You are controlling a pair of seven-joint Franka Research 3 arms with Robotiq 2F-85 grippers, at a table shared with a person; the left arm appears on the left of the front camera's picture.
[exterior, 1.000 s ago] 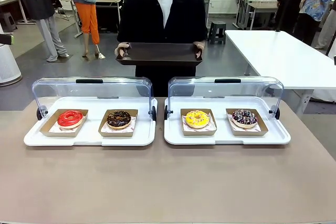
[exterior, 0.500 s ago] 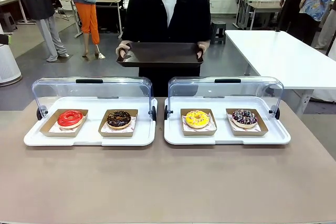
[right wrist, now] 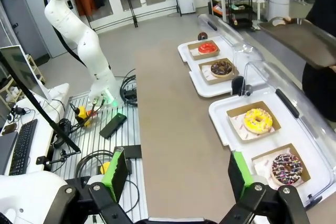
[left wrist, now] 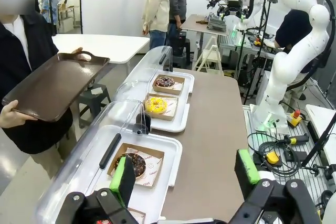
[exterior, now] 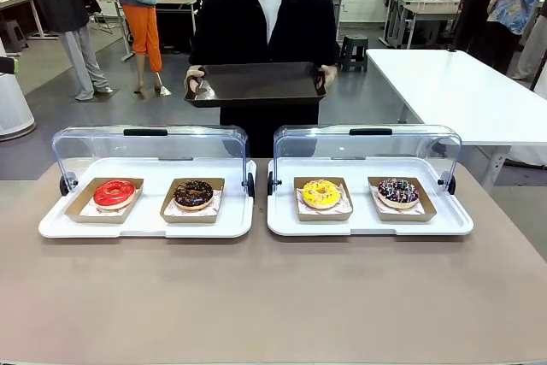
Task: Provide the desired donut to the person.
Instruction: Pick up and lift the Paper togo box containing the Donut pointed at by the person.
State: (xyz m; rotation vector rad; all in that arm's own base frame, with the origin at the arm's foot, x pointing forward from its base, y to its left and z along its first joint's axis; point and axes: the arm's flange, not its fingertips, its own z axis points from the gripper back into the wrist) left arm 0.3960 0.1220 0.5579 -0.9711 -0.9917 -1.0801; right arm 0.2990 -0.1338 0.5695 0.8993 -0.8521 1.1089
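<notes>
Front view: four donuts are sitting in cardboard boats under two raised clear lids, and none is being singled out. From the robot's left they are a red-glazed donut, a chocolate donut, a yellow donut and a dark sprinkled donut, two to each white serving tray. Beyond them the person is standing at the far side of the table, gripping a dark brown tray in both hands. Over the last second that tray has been lifting slightly, yet neither hand is leaving it to point. The wanted donut is probably not chosen yet, and both arms are likely waiting.

Left wrist view: the left gripper is hanging with its jaws spread wide, holding and touching nothing, looking down toward the chocolate donut.

Right wrist view: the right gripper is likewise gaping wide and empty, well back from the yellow donut.
</notes>
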